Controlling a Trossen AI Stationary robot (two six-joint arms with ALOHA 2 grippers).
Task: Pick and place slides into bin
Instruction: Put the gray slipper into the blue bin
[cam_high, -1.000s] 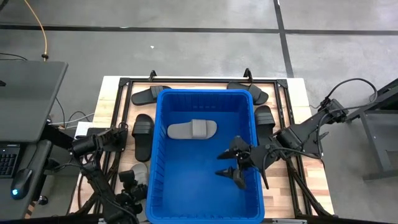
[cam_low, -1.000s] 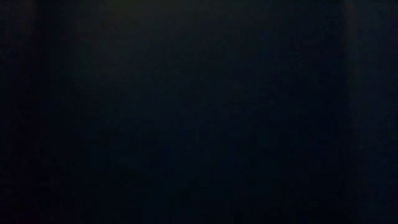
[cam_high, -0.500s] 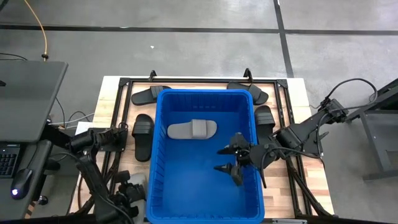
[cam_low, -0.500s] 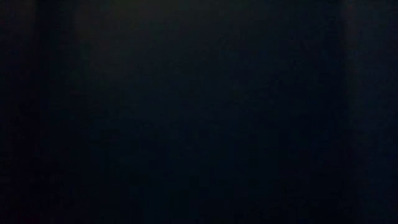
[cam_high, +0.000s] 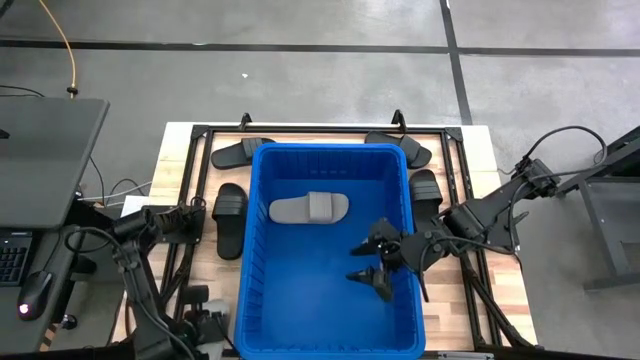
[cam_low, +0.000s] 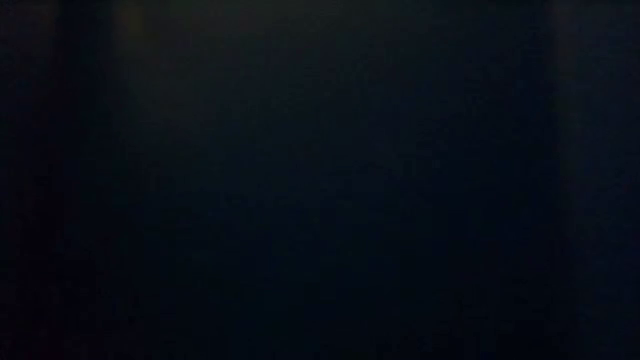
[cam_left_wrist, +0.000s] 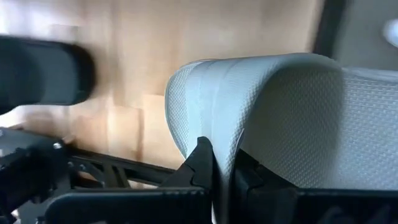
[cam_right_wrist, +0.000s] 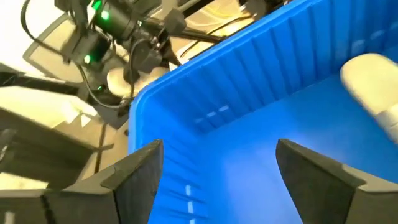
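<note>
The deep ribbed bright-blue plastic bin (cam_high: 330, 250) fills the table's middle, one light grey slide (cam_high: 309, 208) already inside (black ones lie around it). The right gripper (cam_high: 372, 263) hangs inside it, jaws spread, empty. The left gripper (cam_left_wrist: 217, 171), at the bin's near-left corner, is clamped on a white textured slide (cam_left_wrist: 280, 118), presumably for lifting over the rim.

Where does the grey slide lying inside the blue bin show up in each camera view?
High view: grey slide in the bin's far half.
Low view: dark, nothing visible.
Left wrist view: not in it; that light slide is a different one.
Right wrist view: at the right edge.
Shared landmark: the blue bin.
</note>
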